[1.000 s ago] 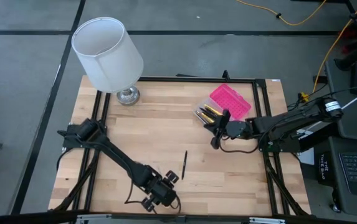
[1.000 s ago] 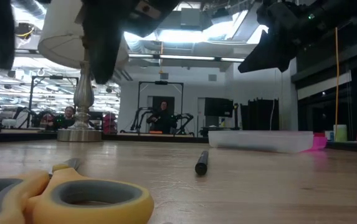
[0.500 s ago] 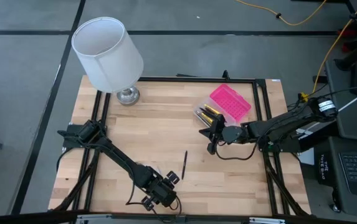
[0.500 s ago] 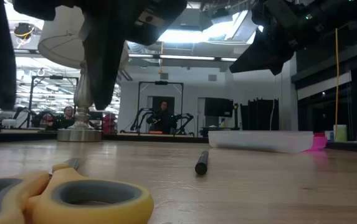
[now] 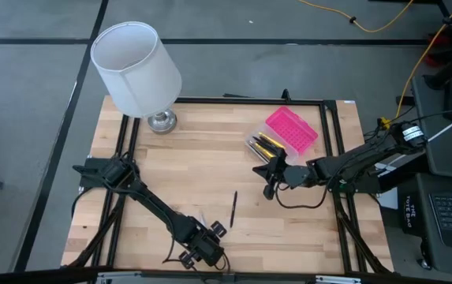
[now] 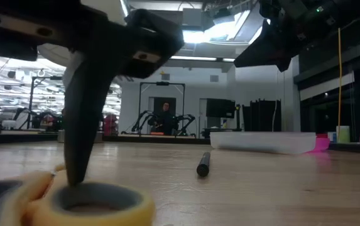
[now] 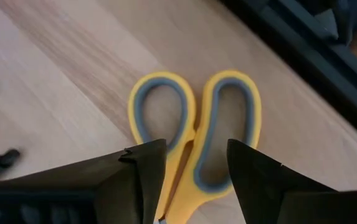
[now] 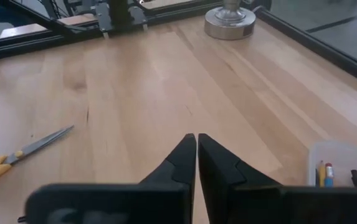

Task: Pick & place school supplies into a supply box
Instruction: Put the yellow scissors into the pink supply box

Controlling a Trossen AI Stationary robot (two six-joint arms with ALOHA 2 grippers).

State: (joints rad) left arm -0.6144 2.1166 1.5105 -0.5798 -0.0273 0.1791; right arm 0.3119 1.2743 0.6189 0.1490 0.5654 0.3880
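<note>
Carrying everything, the wooden surface (image 5: 194, 166) holds the supply box (image 5: 282, 136) at its far right. Left gripper (image 7: 194, 174), fingers spread, straddles the yellow scissors (image 7: 194, 134) at the near edge. Right gripper (image 8: 197, 163), pressed together and empty, hangs beside the box.

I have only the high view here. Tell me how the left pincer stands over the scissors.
Observer: In the left wrist view the left pincer is open, its fingers straddling the scissors just below the yellow handle loops.
Operator: Report whether it has touched down.
Observer: In the low view one finger reaches down to the grey-lined handle loop; I cannot tell whether they touch.
Operator: Give me the right pincer.
Observer: The right wrist view shows the right pincer shut with nothing between its fingers, above bare table.
Operator: Say what is left loose.
Observer: The low view shows a black pen lying on the wood, short of the supply box.
</note>
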